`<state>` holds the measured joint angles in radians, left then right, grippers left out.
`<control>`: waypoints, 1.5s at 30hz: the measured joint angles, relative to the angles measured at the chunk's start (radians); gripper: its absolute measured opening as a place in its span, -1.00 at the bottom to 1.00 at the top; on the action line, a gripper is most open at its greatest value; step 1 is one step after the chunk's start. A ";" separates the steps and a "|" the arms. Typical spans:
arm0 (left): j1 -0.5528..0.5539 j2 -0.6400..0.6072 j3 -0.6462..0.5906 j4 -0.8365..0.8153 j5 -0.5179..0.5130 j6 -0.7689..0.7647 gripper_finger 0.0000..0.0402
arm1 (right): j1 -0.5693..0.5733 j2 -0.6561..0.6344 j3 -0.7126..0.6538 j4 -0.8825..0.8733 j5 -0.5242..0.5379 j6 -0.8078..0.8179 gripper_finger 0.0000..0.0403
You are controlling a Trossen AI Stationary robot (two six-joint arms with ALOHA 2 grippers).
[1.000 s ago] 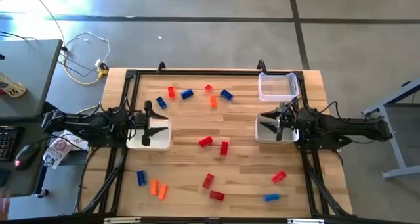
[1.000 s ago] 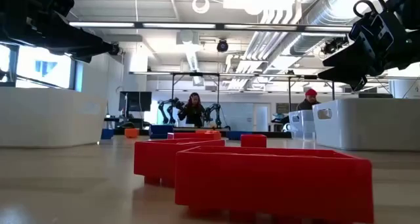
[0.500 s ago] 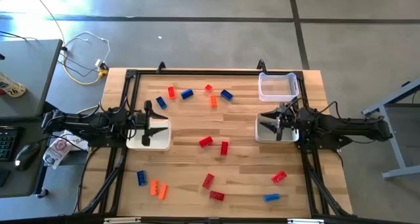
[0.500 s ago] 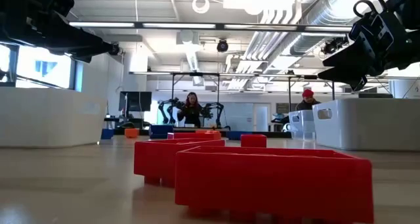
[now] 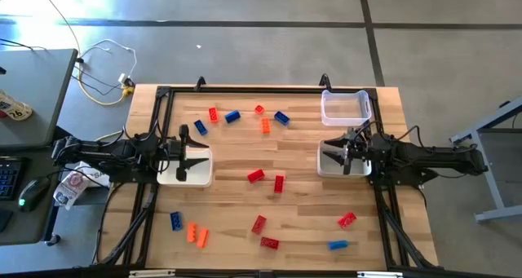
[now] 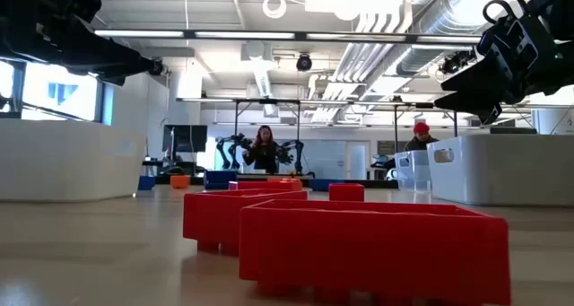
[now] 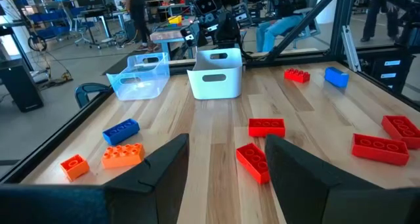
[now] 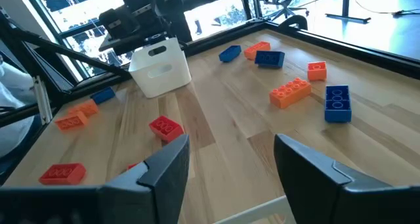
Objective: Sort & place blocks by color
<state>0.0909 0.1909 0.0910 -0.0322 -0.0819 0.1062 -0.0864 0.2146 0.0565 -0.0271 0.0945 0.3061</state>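
Left gripper [image 5: 184, 158] hovers over the white bin [image 5: 202, 178] at table's left side, jaws open, empty. Blocks scattered; red pair [image 5: 266, 178] lies mid-table between arms, roughly equidistant. Right gripper [image 5: 336, 157] over right bin [image 5: 323, 169], jaws open, empty.

Watched from my station — grey concrete floor [image 5: 245, 41] around table, yellow-white cable [image 5: 106, 70] coiled on it. Desk [image 5: 28, 99] at left edge. Beyond table saw open lab: ceiling ducts [image 6: 421, 23], strip lights, bright window [image 6: 54, 95] — two people [image 6: 265, 149] far back.
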 joint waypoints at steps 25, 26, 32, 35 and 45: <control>0.000 0.000 0.000 0.000 0.000 0.000 -0.06 | 0.000 0.000 0.000 0.000 0.000 0.000 0.04; 0.000 0.000 0.000 0.000 0.000 0.000 -0.06 | 0.000 0.000 0.000 0.000 0.000 0.000 0.04; 0.000 0.000 0.000 0.000 0.000 0.001 -0.06 | 0.000 0.000 0.000 0.000 0.000 0.000 0.04; 0.000 0.000 0.000 0.000 0.000 0.001 -0.06 | 0.000 0.000 0.000 0.000 0.000 0.000 0.04; 0.000 0.000 0.000 0.007 0.000 0.020 -0.06 | 0.000 0.000 0.000 0.000 0.000 0.000 0.04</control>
<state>0.0909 0.1909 0.0906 -0.0251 -0.0822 0.1265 -0.0864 0.2146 0.0563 -0.0273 0.0948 0.3061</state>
